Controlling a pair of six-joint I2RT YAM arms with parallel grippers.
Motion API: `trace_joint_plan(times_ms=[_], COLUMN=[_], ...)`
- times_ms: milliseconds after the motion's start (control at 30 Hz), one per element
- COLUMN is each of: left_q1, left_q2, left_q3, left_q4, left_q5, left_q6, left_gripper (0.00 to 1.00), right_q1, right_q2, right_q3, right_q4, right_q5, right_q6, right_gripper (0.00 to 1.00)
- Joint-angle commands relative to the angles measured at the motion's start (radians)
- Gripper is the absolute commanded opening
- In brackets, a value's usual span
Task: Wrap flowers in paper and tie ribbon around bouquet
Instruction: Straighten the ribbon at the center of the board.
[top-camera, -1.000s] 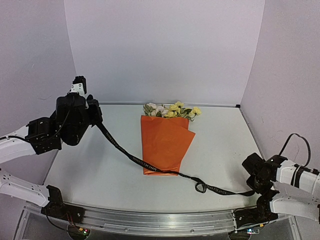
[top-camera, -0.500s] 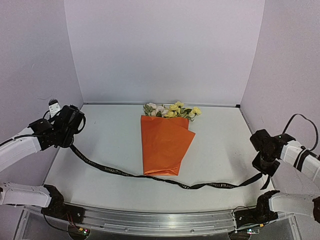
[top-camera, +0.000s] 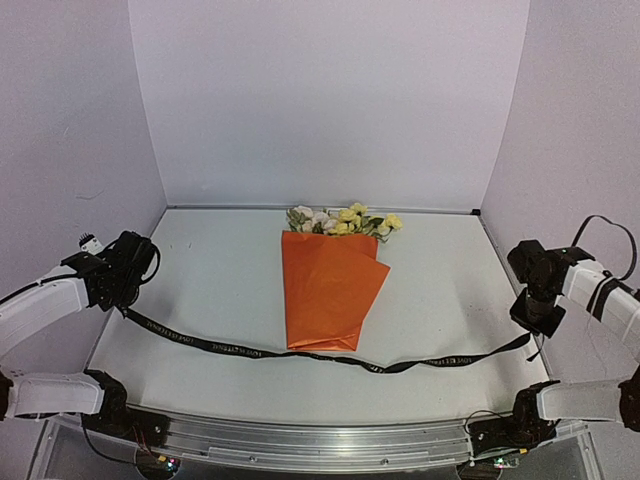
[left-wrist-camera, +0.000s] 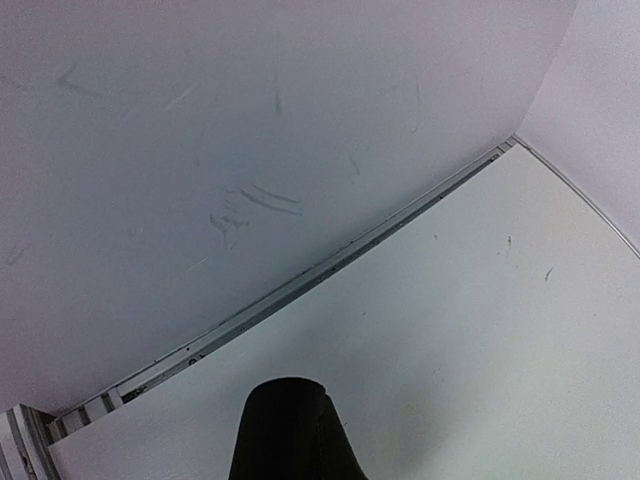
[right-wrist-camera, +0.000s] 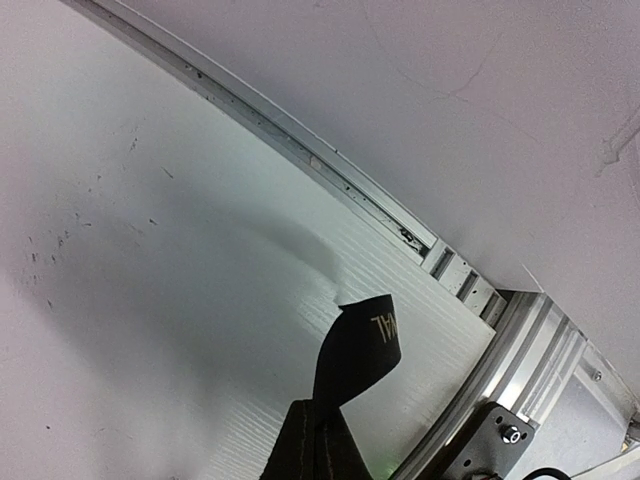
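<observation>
White table (top-camera: 210, 285), bare walls (top-camera: 330, 100): our left pincer (top-camera: 124, 303) and right pincer (top-camera: 532, 328) each pinch one end of the ribbon (top-camera: 245, 351), and over the last second they've swung wide apart, pulling its kink out. It now trails between the pincers, right at the narrow tip of the bouquet (top-camera: 328, 290) lying midway between them. We reckon nothing's tied yet, and only that tip's in the way.

1. I see only the blooms of the flowers (top-camera: 340, 220); their stems are hidden inside the paper (top-camera: 325, 290).
2. From above, the ribbon (top-camera: 230, 347) carries lettering too small for me to read, and I cannot tell whether it passes under the paper's tip.
3. My wrist views crop the left end effector (top-camera: 128, 296) and the right end effector (top-camera: 538, 318) at the bottom edge.
</observation>
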Motion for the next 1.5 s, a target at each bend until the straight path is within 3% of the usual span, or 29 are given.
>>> trace_joint_plan(times_ms=[0,300,1100,1200,1367,1433,1467], left_q1=[0.038,0.145,0.221,0.222,0.221,0.221,0.221], left_q2=[-0.003,-0.009,-0.020,-0.026,-0.039,-0.035,-0.031], left_q3=[-0.041,-0.074,-0.079,-0.074,-0.036,-0.010,0.002], left_q4=[-0.041,0.054,0.083,0.060,0.038,0.040,0.050], left_q5=[-0.006,0.034,0.030,0.027,0.049,0.071,0.091], left_q6=[-0.145,-0.071,-0.001,-0.030,-0.027,0.007,0.040], left_gripper=[0.00,0.00,0.01,0.21,0.81,0.98,0.99], right_q1=[-0.007,-0.097,-0.185,-0.185,-0.185,-0.185,-0.185], right_q2=[0.026,0.075,0.220,0.220,0.206,0.201,0.199], right_q3=[0.047,0.099,0.195,0.201,0.204,0.216,0.223], right_q4=[-0.047,-0.065,-0.066,-0.067,-0.061,-0.055,-0.052], right_q5=[0.043,0.073,0.009,-0.023,-0.098,-0.152,-0.183], right_q6=[-0.036,-0.071,-0.124,-0.132,-0.158,-0.185,-0.197], right_gripper=[0.00,0.00,0.00,0.08,0.54,0.68,0.75])
